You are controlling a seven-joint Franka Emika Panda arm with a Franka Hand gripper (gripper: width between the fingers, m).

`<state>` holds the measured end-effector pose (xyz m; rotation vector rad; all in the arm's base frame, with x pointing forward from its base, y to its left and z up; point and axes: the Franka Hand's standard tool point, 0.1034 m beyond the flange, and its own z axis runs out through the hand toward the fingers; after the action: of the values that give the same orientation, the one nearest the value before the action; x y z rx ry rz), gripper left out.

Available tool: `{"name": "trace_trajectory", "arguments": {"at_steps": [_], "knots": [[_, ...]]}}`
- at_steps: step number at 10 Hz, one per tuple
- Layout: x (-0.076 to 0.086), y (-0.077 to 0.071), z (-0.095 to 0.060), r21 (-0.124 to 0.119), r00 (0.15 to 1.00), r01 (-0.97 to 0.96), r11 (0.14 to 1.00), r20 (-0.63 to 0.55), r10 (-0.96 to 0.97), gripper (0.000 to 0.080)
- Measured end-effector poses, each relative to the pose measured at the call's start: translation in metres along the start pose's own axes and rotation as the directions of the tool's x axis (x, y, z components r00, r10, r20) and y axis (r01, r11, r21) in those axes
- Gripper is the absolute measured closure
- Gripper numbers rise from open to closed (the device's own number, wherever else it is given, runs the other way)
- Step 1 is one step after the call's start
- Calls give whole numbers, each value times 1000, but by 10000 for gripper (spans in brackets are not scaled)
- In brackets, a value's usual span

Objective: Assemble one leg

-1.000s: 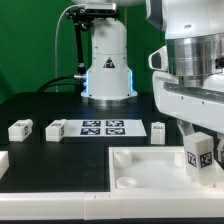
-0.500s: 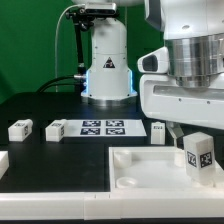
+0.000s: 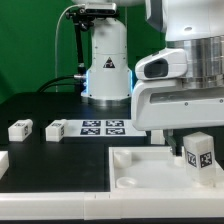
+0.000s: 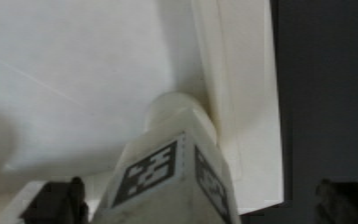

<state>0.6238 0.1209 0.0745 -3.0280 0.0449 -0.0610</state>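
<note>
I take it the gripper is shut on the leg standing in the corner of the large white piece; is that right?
Not quite: the gripper is open. In the wrist view its fingers stand clear of the leg on both sides; the leg does stand in the corner of the large white piece.

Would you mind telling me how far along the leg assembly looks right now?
Done: a leg stands upright on the square piece, by its rim. In hand: the gripper hangs over it, jaws open either side, not gripping. Left: whether it is fully seated cannot be told, so it may need tightening; three other legs lie loose near the marker board.
</note>
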Motion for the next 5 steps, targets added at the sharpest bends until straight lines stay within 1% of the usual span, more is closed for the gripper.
{"name": "trace_trajectory", "arguments": {"at_steps": [2, 3, 5], "knots": [[1, 1, -3, -15, 982, 189, 982, -2, -189, 150], [1, 2, -3, -16, 968, 250, 968, 0, -250, 150], [1, 2, -3, -16, 969, 247, 969, 0, -247, 150]]}}
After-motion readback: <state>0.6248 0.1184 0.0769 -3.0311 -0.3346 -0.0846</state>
